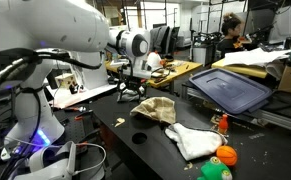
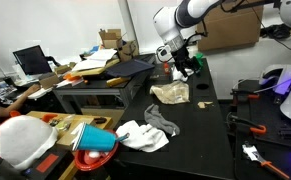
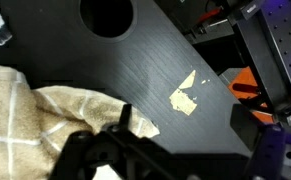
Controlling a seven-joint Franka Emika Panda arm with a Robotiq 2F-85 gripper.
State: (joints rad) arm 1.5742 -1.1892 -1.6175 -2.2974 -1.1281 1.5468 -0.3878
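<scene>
My gripper hangs open just above the black table, holding nothing. A crumpled tan towel lies on the table right beside it. In the wrist view the towel fills the lower left and its edge reaches one dark finger. The gripper has a corner of the towel and bare tabletop between its jaws, with a pale beige patch on the table just ahead.
A white and grey cloth lies further along the table, with an orange ball and a green toy near it. A dark tray stands beside the table. A round hole opens in the tabletop. Orange parts sit at the table's edge.
</scene>
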